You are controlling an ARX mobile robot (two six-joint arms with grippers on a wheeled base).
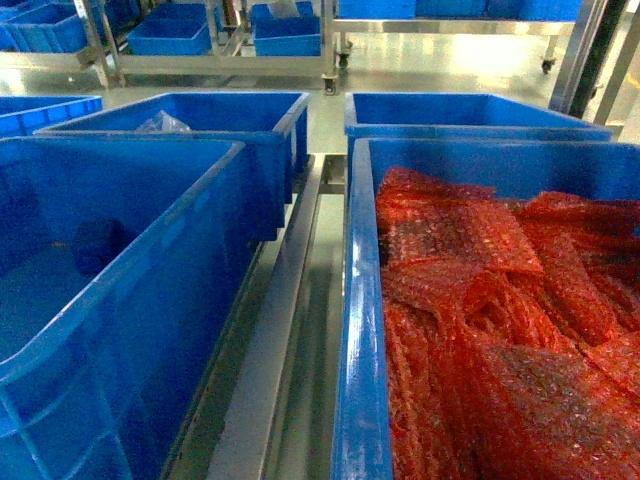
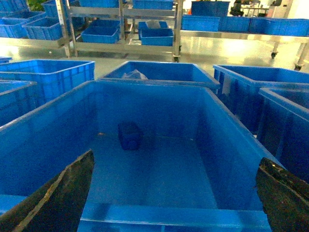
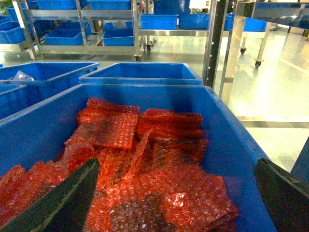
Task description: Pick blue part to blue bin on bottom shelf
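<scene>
The left gripper [image 2: 174,193] hangs above the near end of a large blue plastic bin [image 2: 231,145], its two dark, worn fingers [image 2: 58,198] spread wide at the lower corners of the left wrist view, nothing between them. On the bin's floor, toward the far wall and well ahead of the fingers, lies a small dark blue block-shaped part [image 2: 129,135], alone and resting flat. The head view shows the same part only as a dim dark patch [image 1: 97,245] low inside the left bin [image 1: 130,290].

The right gripper [image 3: 174,193] is likewise spread wide and empty, its dark fingers [image 3: 63,203] at the bottom corners of the right wrist view. It hovers over a second large blue plastic bin [image 3: 227,140] filled with crumpled sheets of red bubble wrap [image 3: 145,159] that overlap in a loose heap. In the head view this bin [image 1: 358,330] sits on the right, beside the left one, with shiny stainless-steel rails [image 1: 290,330] running between them.

Behind each near bin stands another blue bin; the far left one [image 1: 240,115] holds a crumpled piece of clear plastic [image 1: 163,124]. Farther back, across a glossy pale floor [image 3: 270,82], metal racks on castors [image 2: 125,29] carry more blue crates. Neither gripper shows in the head view.
</scene>
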